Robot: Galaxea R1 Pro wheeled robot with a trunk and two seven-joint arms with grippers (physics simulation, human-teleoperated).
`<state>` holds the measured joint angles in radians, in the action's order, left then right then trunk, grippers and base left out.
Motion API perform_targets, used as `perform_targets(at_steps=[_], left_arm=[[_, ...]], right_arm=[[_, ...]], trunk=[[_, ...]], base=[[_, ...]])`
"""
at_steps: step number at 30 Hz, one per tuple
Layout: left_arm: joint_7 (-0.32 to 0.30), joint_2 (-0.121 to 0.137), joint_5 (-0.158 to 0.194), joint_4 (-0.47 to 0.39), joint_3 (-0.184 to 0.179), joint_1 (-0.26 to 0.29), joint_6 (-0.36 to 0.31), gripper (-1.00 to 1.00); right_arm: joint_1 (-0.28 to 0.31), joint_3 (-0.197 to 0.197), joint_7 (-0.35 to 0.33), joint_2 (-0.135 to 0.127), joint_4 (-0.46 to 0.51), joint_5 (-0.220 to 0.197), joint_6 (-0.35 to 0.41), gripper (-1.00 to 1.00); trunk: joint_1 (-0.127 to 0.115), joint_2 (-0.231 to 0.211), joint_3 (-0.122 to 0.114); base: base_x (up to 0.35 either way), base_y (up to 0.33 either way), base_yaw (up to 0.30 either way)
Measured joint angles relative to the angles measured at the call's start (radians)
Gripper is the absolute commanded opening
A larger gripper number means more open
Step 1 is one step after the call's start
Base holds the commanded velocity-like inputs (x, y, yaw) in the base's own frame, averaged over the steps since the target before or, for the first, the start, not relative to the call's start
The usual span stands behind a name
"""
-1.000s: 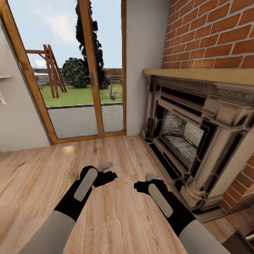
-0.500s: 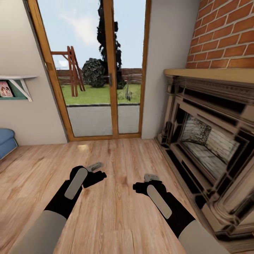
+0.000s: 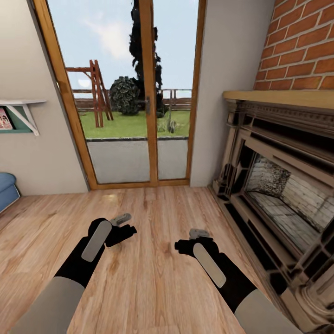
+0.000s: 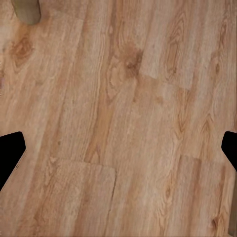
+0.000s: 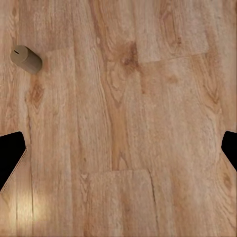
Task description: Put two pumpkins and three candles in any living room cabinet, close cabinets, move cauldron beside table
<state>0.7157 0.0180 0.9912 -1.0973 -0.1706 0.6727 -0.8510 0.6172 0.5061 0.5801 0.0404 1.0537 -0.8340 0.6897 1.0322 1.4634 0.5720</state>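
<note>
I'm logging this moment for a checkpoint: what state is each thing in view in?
Left pincer: open, empty, over the wood floor.
Right pincer: open, empty, over the floor.
Candle: standing upright on the floor, untouched.
Glass door: shut.
Fireplace: unlit.

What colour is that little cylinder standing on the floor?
Beige-tan; the candle shows best in the right wrist view.

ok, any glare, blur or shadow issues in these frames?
Head view: soft glare patch on the wood floor by the glass door, edges slightly soft. Right wrist view: candle sharp, faint bright streak low on the planks. Left wrist view: evenly lit, no hard shadows.
</note>
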Motion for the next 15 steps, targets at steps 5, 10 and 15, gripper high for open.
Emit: perform_targets(at_steps=[5,10,15], left_arm=[[0.000,0.001,0.000,0.000,0.013,0.000,0.000,1.00],[0.000,0.000,0.002,0.008,0.032,0.000,-0.001,1.00],[0.000,0.001,0.000,0.049,0.031,0.000,0.000,1.00]], right_arm=[[0.000,0.000,0.000,0.001,0.008,0.000,0.000,1.00],[0.000,0.001,0.000,0.000,0.019,0.000,0.001,1.00],[0.000,0.001,0.000,0.000,0.020,0.000,-0.010,1.00]], trunk=[[0.000,0.000,0.000],[0.000,0.000,0.000],[0.000,0.000,0.000]], base=[[0.268,0.228,0.000],[0.255,0.244,0.000],[0.261,0.229,0.000]])
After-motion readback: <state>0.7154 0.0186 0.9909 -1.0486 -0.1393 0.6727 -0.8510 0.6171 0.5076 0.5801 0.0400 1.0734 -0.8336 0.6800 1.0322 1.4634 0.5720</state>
